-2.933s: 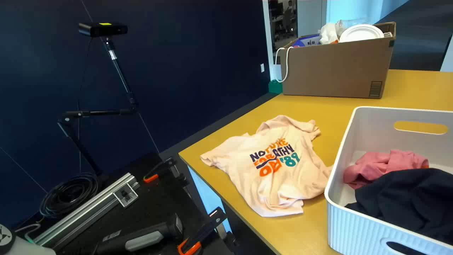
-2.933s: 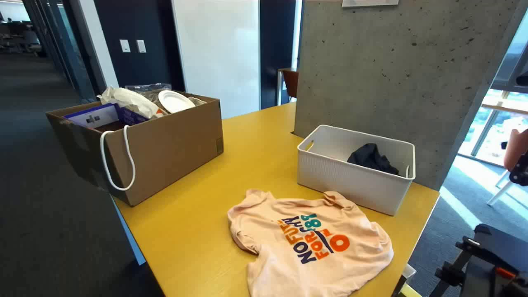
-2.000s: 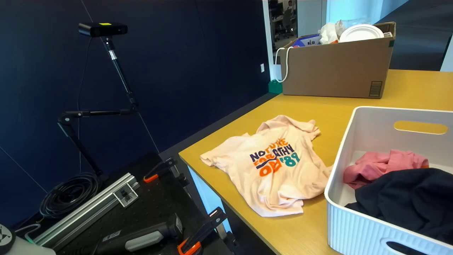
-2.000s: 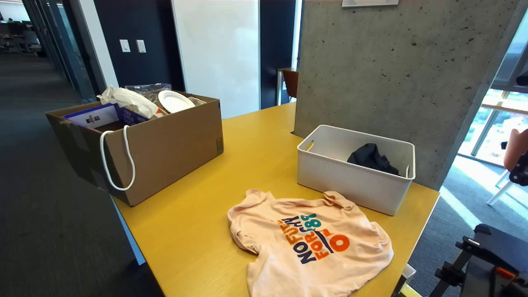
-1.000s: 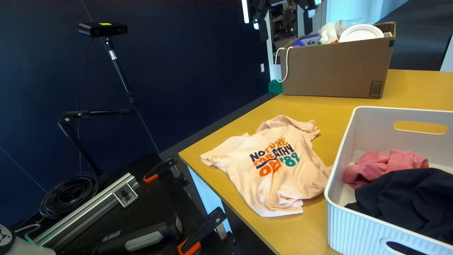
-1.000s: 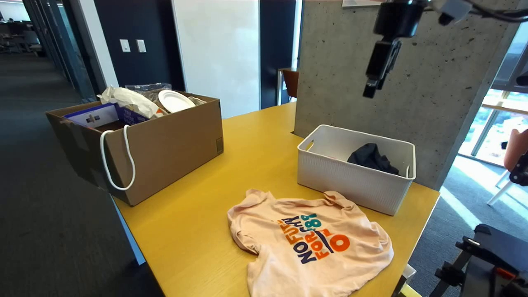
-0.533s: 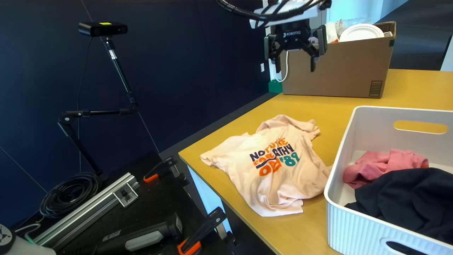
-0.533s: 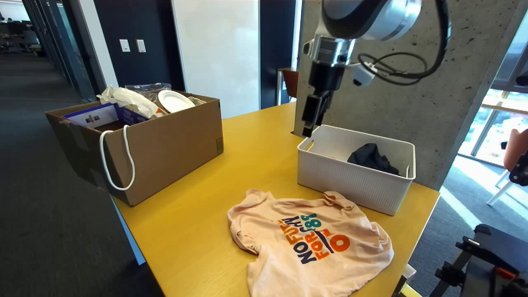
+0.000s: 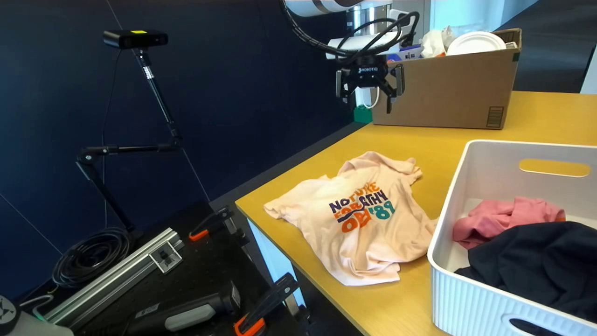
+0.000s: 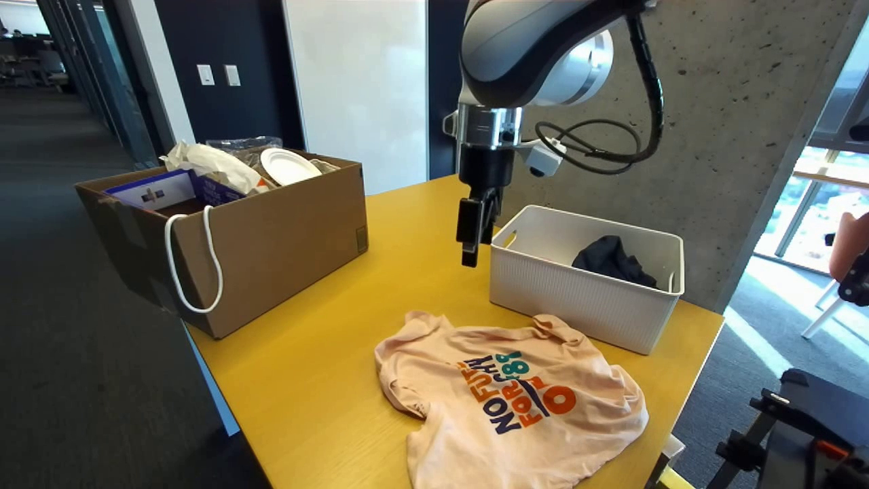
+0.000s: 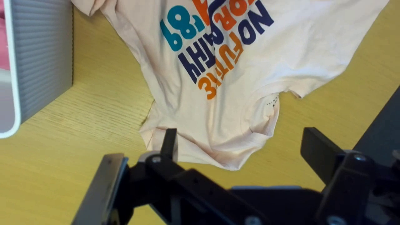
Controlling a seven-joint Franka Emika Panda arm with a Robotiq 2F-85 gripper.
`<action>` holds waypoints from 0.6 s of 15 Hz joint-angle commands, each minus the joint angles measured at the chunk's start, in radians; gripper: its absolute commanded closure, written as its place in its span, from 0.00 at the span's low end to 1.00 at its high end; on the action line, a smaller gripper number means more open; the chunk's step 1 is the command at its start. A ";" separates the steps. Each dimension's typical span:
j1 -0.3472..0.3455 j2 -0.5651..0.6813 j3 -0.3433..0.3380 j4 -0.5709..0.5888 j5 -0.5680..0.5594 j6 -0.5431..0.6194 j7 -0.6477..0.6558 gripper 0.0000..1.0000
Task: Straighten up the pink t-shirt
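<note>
1. The cardboard box (image 10: pixel 292 244), at ten o'clock from the pale pink t-shirt (image 10: pixel 509 407) in an exterior view, is unchanged; its corner mark (image 9: pixel 495 117) is too small to read.
2. The gripper (image 9: pixel 367 105), branded "ROBOTIQ", hangs between eleven and twelve o'clock from the shirt; it has just entered both exterior views and descended; its jaws stand wide apart, holding nothing; this suggests an approach, with straightening not yet begun.
3. The shirt lies rumpled on the yellow table (image 10: pixel 326 339), unmoved; its lettering (image 9: pixel 359 210) reads "NO", "FOR" and "'89", a crease breaking other words; tiny dark print (image 11: pixel 272 100) in the wrist view is illegible; the folded edge (image 11: pixel 218 156) nearest the gripper is the likely first grasp.
4. The white basket (image 10: pixel 570 299), at one o'clock, holds a deeper pink cloth (image 9: pixel 499 219) and a navy cloth (image 9: pixel 531 266); both lie as before, without readable writing.
</note>
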 commanded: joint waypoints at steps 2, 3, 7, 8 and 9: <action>-0.035 -0.052 0.004 -0.004 -0.051 -0.121 -0.050 0.00; -0.028 -0.021 0.013 0.003 -0.037 -0.072 -0.023 0.00; -0.042 -0.035 0.011 0.003 -0.041 -0.095 -0.035 0.00; -0.041 -0.034 0.011 0.003 -0.041 -0.095 -0.035 0.00; -0.044 -0.023 0.031 -0.015 -0.026 -0.091 -0.064 0.00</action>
